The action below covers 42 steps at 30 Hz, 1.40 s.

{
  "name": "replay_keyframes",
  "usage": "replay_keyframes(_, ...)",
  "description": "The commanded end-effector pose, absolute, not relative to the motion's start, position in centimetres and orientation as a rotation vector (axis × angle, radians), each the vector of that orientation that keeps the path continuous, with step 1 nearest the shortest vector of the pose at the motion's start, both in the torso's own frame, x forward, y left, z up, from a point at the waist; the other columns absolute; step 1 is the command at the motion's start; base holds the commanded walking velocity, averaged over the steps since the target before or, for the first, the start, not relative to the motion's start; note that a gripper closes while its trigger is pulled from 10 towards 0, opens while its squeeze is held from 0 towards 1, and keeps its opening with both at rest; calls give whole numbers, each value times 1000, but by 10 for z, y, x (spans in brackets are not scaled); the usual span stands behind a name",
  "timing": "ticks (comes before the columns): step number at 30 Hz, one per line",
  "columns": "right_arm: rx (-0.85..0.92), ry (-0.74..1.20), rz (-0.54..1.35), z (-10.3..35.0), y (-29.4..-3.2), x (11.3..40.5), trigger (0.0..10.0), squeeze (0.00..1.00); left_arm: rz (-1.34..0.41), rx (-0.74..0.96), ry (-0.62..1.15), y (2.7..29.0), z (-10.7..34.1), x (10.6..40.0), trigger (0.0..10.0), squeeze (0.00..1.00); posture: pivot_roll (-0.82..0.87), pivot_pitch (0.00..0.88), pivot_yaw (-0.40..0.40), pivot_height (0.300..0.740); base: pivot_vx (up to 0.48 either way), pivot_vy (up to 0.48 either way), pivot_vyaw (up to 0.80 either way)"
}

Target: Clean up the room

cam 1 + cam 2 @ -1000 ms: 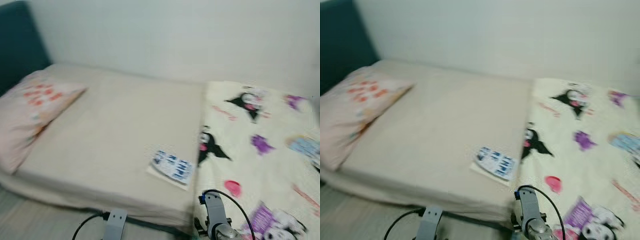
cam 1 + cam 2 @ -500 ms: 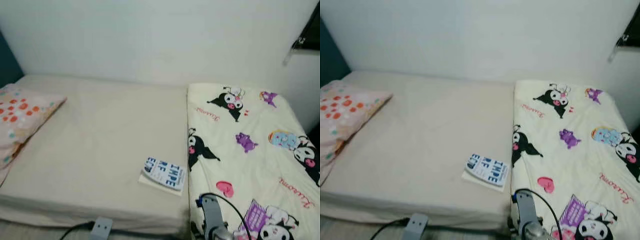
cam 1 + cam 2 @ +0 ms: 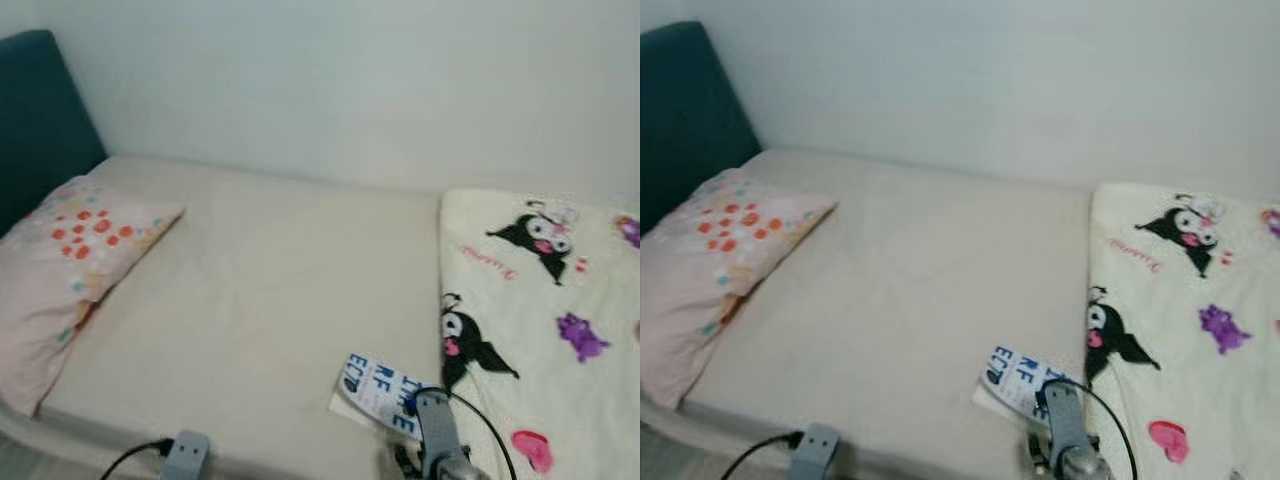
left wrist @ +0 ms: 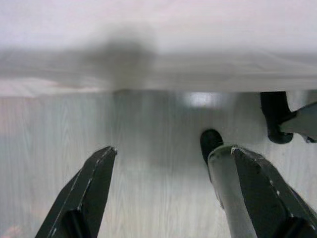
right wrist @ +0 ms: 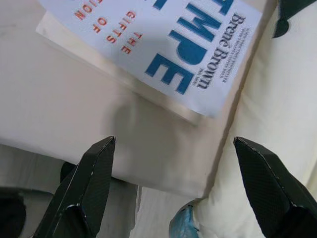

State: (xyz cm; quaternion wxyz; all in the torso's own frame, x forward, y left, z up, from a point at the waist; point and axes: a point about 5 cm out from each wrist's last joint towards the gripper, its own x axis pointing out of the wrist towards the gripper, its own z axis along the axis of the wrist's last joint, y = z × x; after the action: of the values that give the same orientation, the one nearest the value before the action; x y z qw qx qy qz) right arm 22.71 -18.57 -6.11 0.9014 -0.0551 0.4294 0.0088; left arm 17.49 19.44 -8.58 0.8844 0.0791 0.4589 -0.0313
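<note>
Book [image 5: 163, 47] flat on bed [image 3: 270, 300], just beyond right claw [image 5: 173, 198], long axis slantwise. Right claw wide open, empty. Left claw [image 4: 173, 198] likewise, over floor [image 4: 148, 188].

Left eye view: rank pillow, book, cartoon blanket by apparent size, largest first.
1. cartoon blanket, though the frame edge cuts it off
2. pillow, looks much smaller than the blanket in visible area, so top two are clear
3. book, clearly smallest, partly hidden by the right arm
</note>
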Motion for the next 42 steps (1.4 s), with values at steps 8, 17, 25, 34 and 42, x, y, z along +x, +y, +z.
replay_keyframes(8,-10,891,-177,-56,-210,229,10000,0,-41,122,925,191,-82,184,10000,0,-56,94,6,700,0,0,0)
replay_keyframes(17,35,829,-282,-46,-226,239,10000,0,-49,103,834,197,-69,206,10000,0,-48,100,14,665,0,0,0)
replay_keyframes(25,181,783,-390,-40,-240,242,10000,0,-54,121,846,201,-72,198,10000,0,-37,113,20,630,0,0,0)
replay_keyframes(34,303,685,-439,-31,-244,252,10000,0,-50,143,877,209,-77,184,10000,0,-8,140,37,605,0,0,0)
replay_keyframes(42,540,459,-440,-4,-253,277,10000,0,-57,187,917,224,-82,165,10000,0,20,174,64,605,0,0,0)
